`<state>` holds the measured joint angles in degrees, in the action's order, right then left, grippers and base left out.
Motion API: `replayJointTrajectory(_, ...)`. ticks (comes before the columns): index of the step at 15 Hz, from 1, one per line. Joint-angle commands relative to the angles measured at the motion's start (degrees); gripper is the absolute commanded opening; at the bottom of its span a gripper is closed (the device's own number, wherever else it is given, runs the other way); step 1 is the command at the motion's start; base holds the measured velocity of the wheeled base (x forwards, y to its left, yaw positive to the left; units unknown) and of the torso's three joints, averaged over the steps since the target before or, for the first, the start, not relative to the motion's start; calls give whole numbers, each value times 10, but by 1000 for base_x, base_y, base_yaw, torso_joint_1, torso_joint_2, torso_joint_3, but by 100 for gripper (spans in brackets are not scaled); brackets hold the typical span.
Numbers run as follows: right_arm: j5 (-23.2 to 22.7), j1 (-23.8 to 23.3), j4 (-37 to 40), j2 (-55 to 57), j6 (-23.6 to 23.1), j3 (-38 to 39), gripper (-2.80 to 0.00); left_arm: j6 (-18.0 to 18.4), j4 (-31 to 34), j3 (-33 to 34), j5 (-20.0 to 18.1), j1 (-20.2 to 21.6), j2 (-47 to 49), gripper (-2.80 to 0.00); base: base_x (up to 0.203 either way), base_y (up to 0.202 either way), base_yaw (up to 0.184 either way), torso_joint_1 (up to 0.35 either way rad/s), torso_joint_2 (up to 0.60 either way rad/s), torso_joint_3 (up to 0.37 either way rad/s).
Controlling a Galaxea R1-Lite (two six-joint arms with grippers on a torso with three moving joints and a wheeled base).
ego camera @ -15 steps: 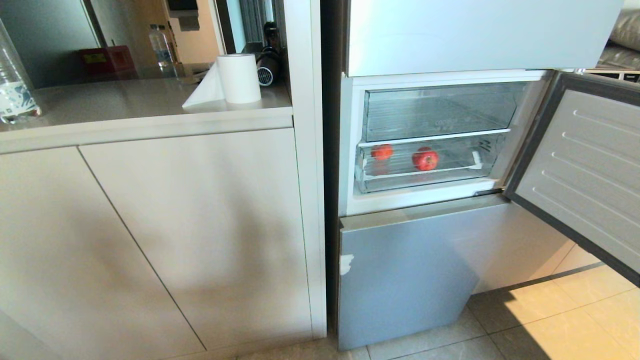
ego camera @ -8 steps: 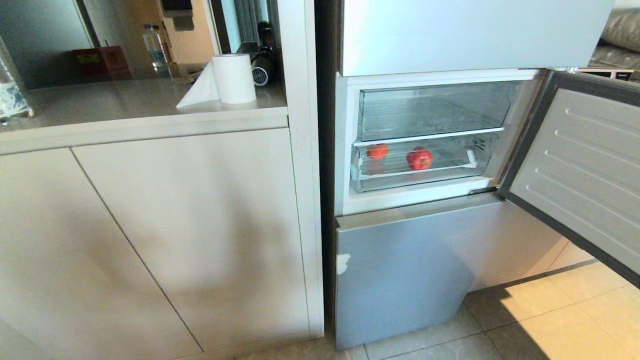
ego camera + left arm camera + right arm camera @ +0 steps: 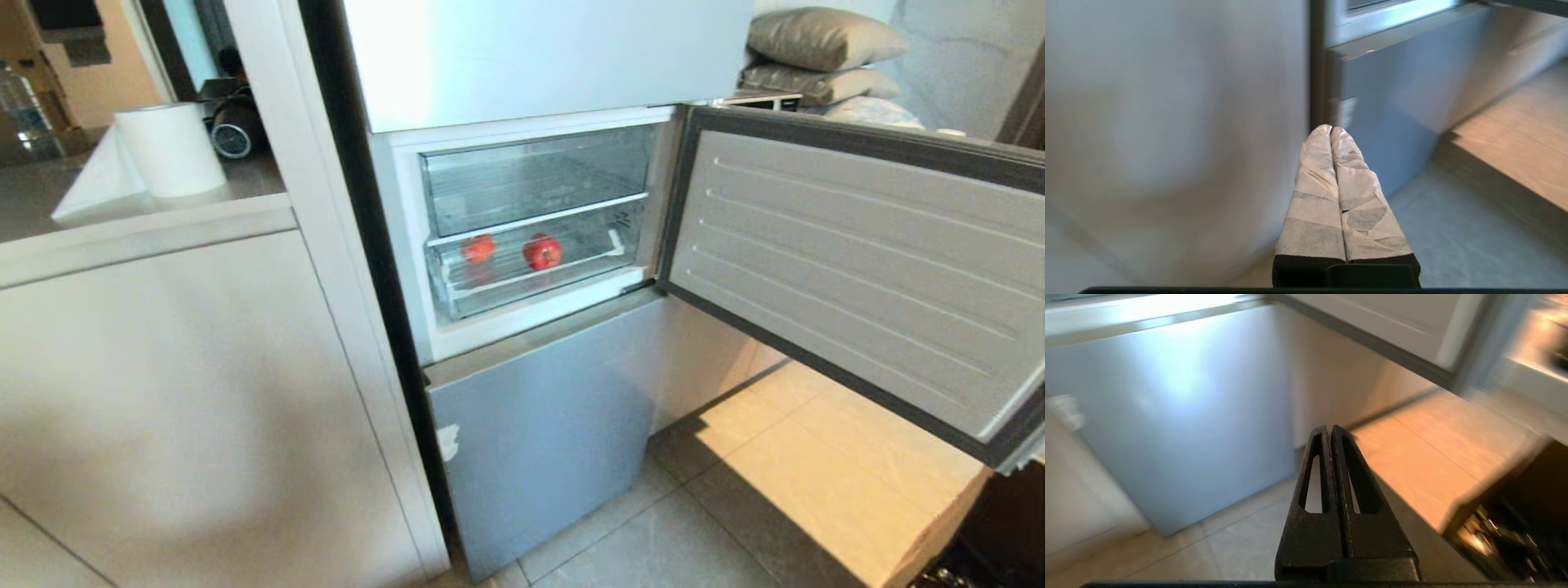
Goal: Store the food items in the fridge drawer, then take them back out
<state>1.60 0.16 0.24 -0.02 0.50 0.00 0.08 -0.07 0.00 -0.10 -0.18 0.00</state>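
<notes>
Taped white, the left gripper (image 3: 1331, 130) is closed on nothing; the black right gripper (image 3: 1329, 428) likewise. Both hang low before the fridge. Two glossy red food items (image 3: 542, 251) sit apart inside the clear ribbed fridge drawer (image 3: 539, 286).

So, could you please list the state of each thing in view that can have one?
Middle fridge door: swung wide open.
Fridge drawer: pushed in, holding two red food items.
Upper clear drawer: pushed in, nothing seen inside.
Bottom fridge door: closed.
Left gripper: fingers shut, holding nothing.
Right gripper: fingers shut, holding nothing.
</notes>
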Motion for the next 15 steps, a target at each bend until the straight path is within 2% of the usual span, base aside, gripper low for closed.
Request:
replayJointTrajectory(1, 1, 0, -1, 0, 6, 0, -280, 0, 0, 1, 0, 0, 0, -280, -2, 7, -156, -2, 2, 2)
replayJointTrajectory(3, 1, 0, -1, 1, 6, 0, -280, 0, 0, 1, 0, 0, 0, -280, -3, 6, -93, 2, 4, 2)
replayJointTrajectory(5, 25, -3, -53, 6, 11, -22, -280, 0, 0, 1, 0, 0, 0, -280, 0, 0, 0, 0, 0, 0)
replayJointTrajectory(7, 93, -4, -79, 54, 70, -61, -280, 0, 0, 1, 0, 0, 0, -280, 0, 0, 0, 0, 0, 0)
replayJointTrajectory(9, 146, -25, -86, 148, 171, -122, -280, 0, 0, 1, 0, 0, 0, -280, 0, 0, 0, 0, 0, 0)
replayJointTrajectory(12, 169, -112, -105, 304, 313, -183, -280, 0, 0, 1, 0, 0, 0, -280, 0, 0, 0, 0, 0, 0)
replayJointTrajectory(14, 144, -196, -169, 387, 359, -196, -280, 0, 0, 1, 0, 0, 0, -280, 0, 0, 0, 0, 0, 0)
replayJointTrajectory(15, 114, -255, -202, 422, 370, -199, -280, 0, 0, 1, 0, 0, 0, -280, 0, 0, 0, 0, 0, 0)
